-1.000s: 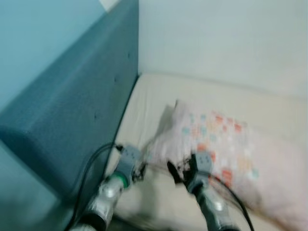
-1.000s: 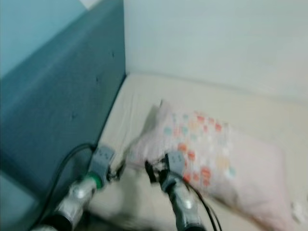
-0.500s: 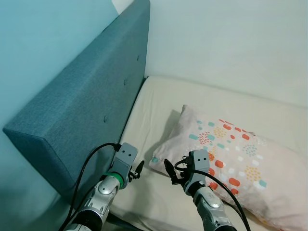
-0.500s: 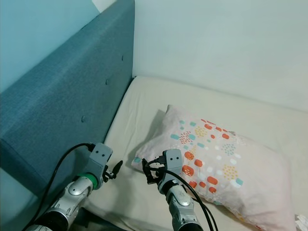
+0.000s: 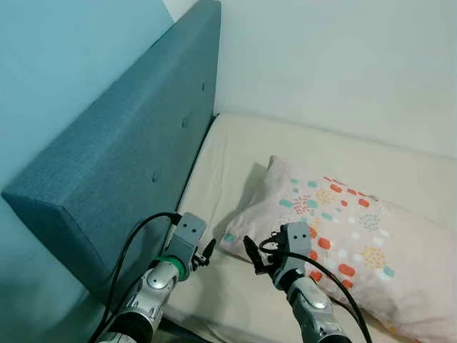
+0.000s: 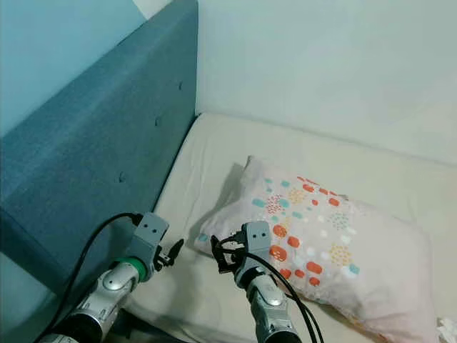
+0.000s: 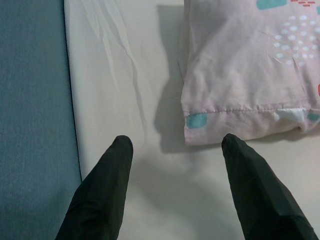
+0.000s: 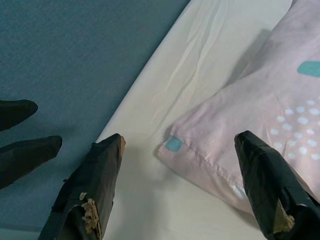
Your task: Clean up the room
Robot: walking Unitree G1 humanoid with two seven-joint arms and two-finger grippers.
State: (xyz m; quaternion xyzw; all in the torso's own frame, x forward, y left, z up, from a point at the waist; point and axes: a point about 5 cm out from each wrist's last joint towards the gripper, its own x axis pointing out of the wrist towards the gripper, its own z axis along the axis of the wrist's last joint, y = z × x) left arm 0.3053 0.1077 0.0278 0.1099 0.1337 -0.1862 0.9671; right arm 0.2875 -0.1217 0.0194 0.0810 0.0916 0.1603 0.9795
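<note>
Pillow (image 5: 343, 236): pale pink, printed with orange, teal and white spots; lies flat on the mattress, its near corner toward the headboard and both grippers.
Mattress (image 5: 235, 143): cream sheet, lightly creased beside the pillow; it runs from the headboard along the wall.
Headboard (image 5: 121, 164): teal fabric with buttons, upright, on the side of the pillow toward the robot's left, the mattress edge touching it.
Wall (image 6: 343, 64): pale, plain, behind the pillow on its far side.
Left gripper (image 7: 176, 142): low over bare sheet between the pillow's near corner and the headboard; fingers (image 7: 112, 170) spread wide, nothing between them, tips just short of the pillow edge.
Right gripper (image 8: 180, 142): just beside the pillow's near corner, above the sheet; jaws wide apart and empty, the corner with its teal spot seen between them. One finger (image 8: 95, 180) shows worn, crumbling padding.
Cables (image 5: 136, 239): black, looping from each wrist, near the pillow's front edge.
</note>
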